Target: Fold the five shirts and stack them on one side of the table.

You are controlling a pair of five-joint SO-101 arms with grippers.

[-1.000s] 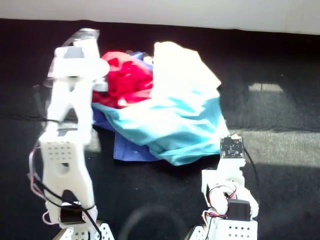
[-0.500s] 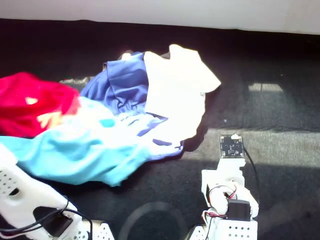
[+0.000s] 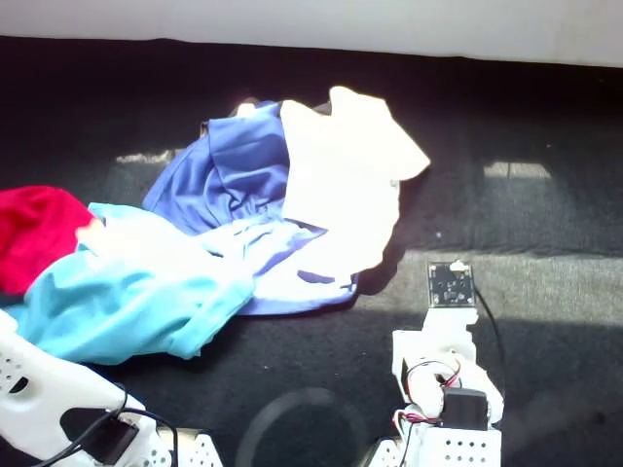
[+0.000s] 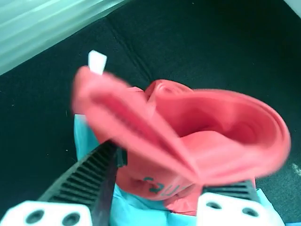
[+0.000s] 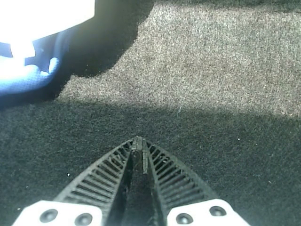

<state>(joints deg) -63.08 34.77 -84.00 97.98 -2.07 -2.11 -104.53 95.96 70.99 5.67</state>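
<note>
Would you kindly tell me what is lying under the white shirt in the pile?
The blue shirt lies under the white shirt, spreading out to its left and past its near edge. Whether another garment is hidden beneath the white cloth cannot be seen.

red shirt (image 3: 34, 229) partly beyond frame edge
</note>
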